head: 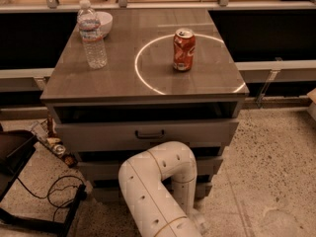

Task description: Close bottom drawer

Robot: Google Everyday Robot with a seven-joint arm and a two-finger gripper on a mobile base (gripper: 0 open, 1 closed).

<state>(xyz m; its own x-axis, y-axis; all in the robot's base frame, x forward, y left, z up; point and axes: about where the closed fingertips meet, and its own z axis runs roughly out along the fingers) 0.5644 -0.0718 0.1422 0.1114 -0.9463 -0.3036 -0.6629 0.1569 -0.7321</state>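
The cabinet (118, 80) stands in front of me with three grey-brown drawer fronts. The bottom drawer (104, 193) shows as a low strip near the floor, standing a little proud of the cabinet on the left and mostly covered by my white arm (158, 181). The middle drawer (98, 169) and the top drawer (197, 132) with its black handle (149, 134) sit above it. My arm bends down in front of the lower drawers. My gripper is hidden behind and below the arm's elbow, near the foot of the cabinet.
On the cabinet top stand a water bottle (92, 36), a white bowl (104, 22) and a red can (183, 50). Black cables (54, 191) and a dark case (12, 154) lie on the floor at the left. Speckled floor (276, 172) lies at the right.
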